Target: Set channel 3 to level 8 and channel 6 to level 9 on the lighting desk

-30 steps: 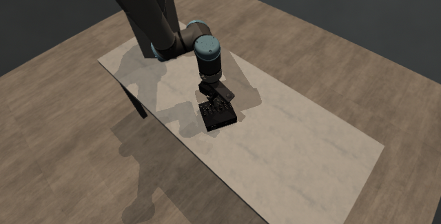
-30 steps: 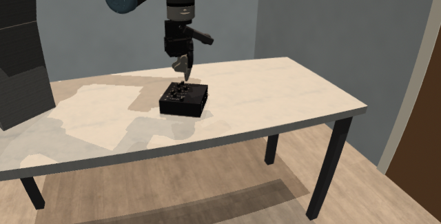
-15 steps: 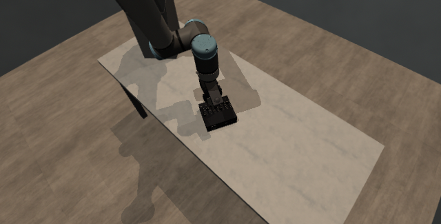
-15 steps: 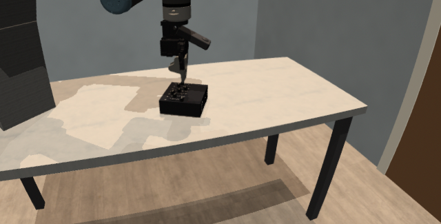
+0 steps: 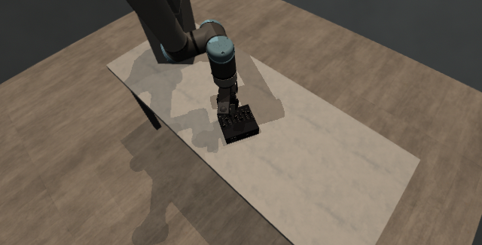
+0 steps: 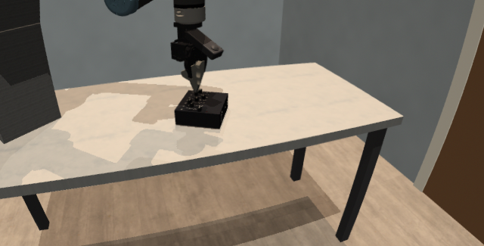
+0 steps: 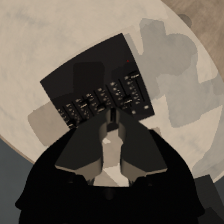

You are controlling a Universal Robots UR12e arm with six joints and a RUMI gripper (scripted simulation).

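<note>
The lighting desk [image 5: 242, 129] [image 6: 197, 119] [image 7: 111, 54] is a black box with a row of parallel fader slots and small dark knobs on top. It sits on the pale table. In the wrist view the knobs stand at differing places along their slots; channel numbers and levels are too small to read. My gripper [image 6: 196, 90] [image 7: 113, 108] is shut and empty, pointing down. Its fingertips are at the far part of the desk's top in the exterior view, low over the faders or touching them. The fingers hide part of the fader row in the wrist view.
The pale table top [image 5: 320, 154] [image 6: 287, 98] [image 7: 30, 47] carries the desk. The dark arm pedestal [image 6: 23, 60] stands at the table's left end in the exterior view. Shadows of the arm fall across the table and the desk.
</note>
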